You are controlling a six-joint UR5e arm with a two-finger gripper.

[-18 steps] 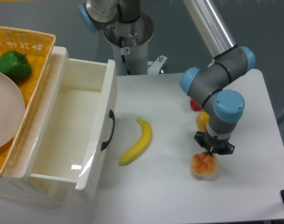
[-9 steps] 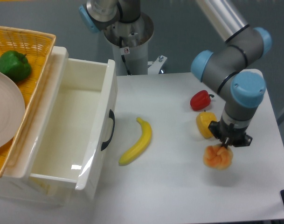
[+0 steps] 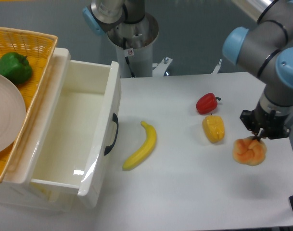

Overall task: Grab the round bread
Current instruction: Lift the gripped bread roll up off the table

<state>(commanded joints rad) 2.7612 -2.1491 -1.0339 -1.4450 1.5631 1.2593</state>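
Camera view had my gripper (image 3: 256,139) closed onto the top of the round bread (image 3: 249,151), holding it above the table (image 3: 184,183) near the right edge, just right of the yellow bell pepper (image 3: 213,128). I could read no writing anywhere; only a small red-marked sticker (image 3: 130,51) showed on the arm's base, too small to read.

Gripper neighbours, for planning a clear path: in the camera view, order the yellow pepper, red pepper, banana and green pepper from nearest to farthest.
From the gripper:
1. Yellow pepper, just to its left in the picture.
2. Red pepper, up and left.
3. Banana, mid-table.
4. Green pepper, in the basket at far left.
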